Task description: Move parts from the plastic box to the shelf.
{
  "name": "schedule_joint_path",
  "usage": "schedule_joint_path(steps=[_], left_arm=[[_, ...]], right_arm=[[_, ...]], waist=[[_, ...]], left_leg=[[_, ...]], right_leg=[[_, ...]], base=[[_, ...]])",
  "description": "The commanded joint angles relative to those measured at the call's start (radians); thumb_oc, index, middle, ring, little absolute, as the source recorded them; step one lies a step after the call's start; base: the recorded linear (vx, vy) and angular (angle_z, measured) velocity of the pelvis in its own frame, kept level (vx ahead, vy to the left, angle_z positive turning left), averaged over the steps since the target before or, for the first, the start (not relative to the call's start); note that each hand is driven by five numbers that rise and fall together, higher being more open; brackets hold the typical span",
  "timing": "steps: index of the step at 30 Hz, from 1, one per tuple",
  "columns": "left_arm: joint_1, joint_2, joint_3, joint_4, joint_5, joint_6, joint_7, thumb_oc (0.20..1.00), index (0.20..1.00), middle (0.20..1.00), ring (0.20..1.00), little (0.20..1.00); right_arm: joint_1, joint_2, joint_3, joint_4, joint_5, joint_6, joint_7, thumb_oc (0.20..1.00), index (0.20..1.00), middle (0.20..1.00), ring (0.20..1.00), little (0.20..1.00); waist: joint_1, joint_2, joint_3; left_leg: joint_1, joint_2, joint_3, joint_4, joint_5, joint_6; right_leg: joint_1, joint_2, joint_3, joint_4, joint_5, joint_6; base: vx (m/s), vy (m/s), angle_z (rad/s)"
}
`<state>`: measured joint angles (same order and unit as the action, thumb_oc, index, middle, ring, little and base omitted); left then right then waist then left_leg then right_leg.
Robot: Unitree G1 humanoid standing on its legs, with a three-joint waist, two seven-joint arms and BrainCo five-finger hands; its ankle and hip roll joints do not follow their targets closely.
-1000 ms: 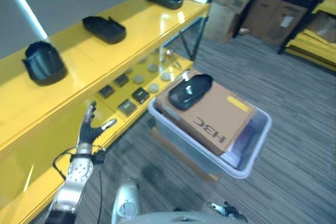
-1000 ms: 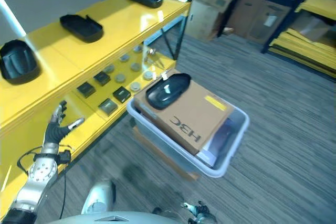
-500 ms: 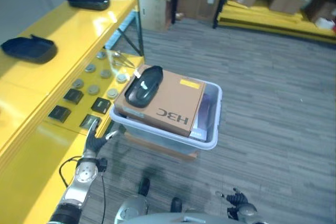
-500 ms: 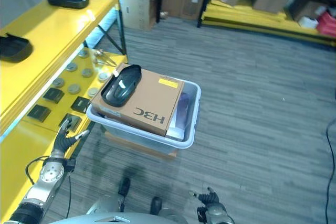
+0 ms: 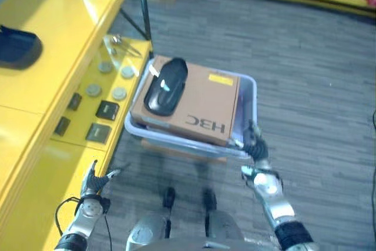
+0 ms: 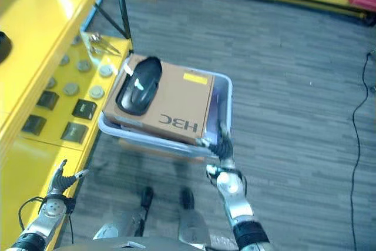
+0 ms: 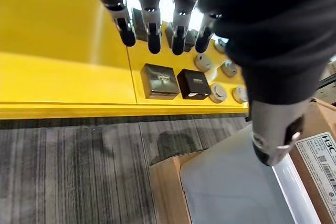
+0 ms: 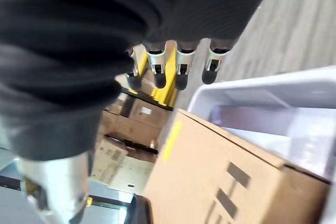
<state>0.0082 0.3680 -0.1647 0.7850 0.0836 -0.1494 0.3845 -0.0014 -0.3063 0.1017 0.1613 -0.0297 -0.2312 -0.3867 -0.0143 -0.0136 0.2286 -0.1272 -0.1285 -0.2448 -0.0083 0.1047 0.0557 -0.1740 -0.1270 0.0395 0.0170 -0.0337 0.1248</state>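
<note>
One black part (image 5: 165, 86) atop boxed plastic box (image 5: 250, 99)

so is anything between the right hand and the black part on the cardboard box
Nothing visible stands between them. The right hand, open, is at the plastic box near rim; the black part lies across the bare cardboard box top, at its far shelf-side end.

Head eyes overhead, sharing plastic box (image 5: 249, 95); wrists close.

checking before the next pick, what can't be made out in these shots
- Plastic box contents: hidden under the cardboard box in both eye views.
- Black part underside: not visible.
- Small shelf parts: lettering too small to read.
- Right hand contact with the box rim: unclear.
</note>
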Motion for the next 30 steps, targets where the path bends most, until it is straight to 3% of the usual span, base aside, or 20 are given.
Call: schedule_joint_path(steps=[1, 4, 6, 15, 21, 30], left_arm=[[0.011, 0.0, -0.002, -0.023, 0.027, -0.045, 0.047, 1.0, 1.0, 1.0, 1.0, 1.0], [0.014, -0.028, -0.022, 0.018, 0.003, -0.048, 0.039, 1.0, 1.0, 1.0, 1.0, 1.0], [-0.019, -0.054, -0.079, 0.088, 0.002, -0.041, 0.037, 1.0, 1.0, 1.0, 1.0, 1.0], [-0.08, -0.073, -0.153, 0.183, -0.006, -0.034, 0.058, 1.0, 1.0, 1.0, 1.0, 1.0], [-0.109, -0.081, -0.183, 0.182, -0.037, -0.051, 0.074, 1.0, 1.0, 1.0, 1.0, 1.0], [-0.154, -0.093, -0.243, 0.139, -0.068, -0.06, 0.075, 1.0, 1.0, 1.0, 1.0, 1.0]], right_arm=[[-0.045, -0.055, -0.01, -0.044, -0.085, -0.097, -0.076, 1.0, 1.0, 1.0, 1.0, 1.0], [-0.1, -0.084, 0.014, -0.064, -0.115, -0.08, -0.089, 1.0, 1.0, 1.0, 1.0, 1.0], [-0.281, -0.092, 0.074, 0.033, -0.145, -0.041, -0.14, 1.0, 1.0, 1.0, 1.0, 1.0], [-0.61, -0.068, 0.168, 0.262, -0.18, 0.021, -0.251, 1.0, 1.0, 1.0, 1.0, 1.0], [-0.767, -0.099, 0.199, 0.402, -0.233, 0.072, -0.317, 1.0, 1.0, 1.0, 1.0, 1.0], [-0.874, -0.105, 0.247, 0.597, -0.211, 0.115, -0.327, 1.0, 1.0, 1.0, 1.0, 1.0]], waist=[[0.016, -0.013, -0.004], [0.03, -0.005, -0.013], [0.063, -0.001, 0.001], [0.132, 0.016, 0.05], [0.166, 0.017, 0.082], [0.196, 0.012, 0.11]], left_leg=[[-0.044, 0.057, 0.01, 0.023, -0.076, -0.054], [-0.053, 0.066, 0.002, -0.008, -0.062, -0.065], [-0.098, 0.069, -0.016, -0.019, -0.039, -0.076], [-0.177, 0.066, -0.043, -0.05, 0.002, -0.09], [-0.215, 0.062, -0.065, -0.058, 0.019, -0.096], [-0.25, 0.05, -0.093, -0.057, 0.032, -0.101]], right_leg=[[0.025, -0.008, -0.016, 0.004, 0.066, 0.035], [0.034, -0.006, -0.056, -0.033, 0.072, 0.032], [0.023, -0.009, -0.086, -0.063, 0.084, 0.031], [-0.023, -0.016, -0.12, -0.099, 0.114, 0.032], [-0.047, -0.02, -0.138, -0.102, 0.126, 0.035], [-0.064, -0.025, -0.163, -0.104, 0.131, 0.041]], base=[[0.05, -0.08, 0.36], [0.03, -0.098, 0.31], [-0.05, -0.096, 0.23], [-0.03, -0.013, 0.17], [0.0, 0.003, 0.15], [0.0, 0.003, 0.12]])
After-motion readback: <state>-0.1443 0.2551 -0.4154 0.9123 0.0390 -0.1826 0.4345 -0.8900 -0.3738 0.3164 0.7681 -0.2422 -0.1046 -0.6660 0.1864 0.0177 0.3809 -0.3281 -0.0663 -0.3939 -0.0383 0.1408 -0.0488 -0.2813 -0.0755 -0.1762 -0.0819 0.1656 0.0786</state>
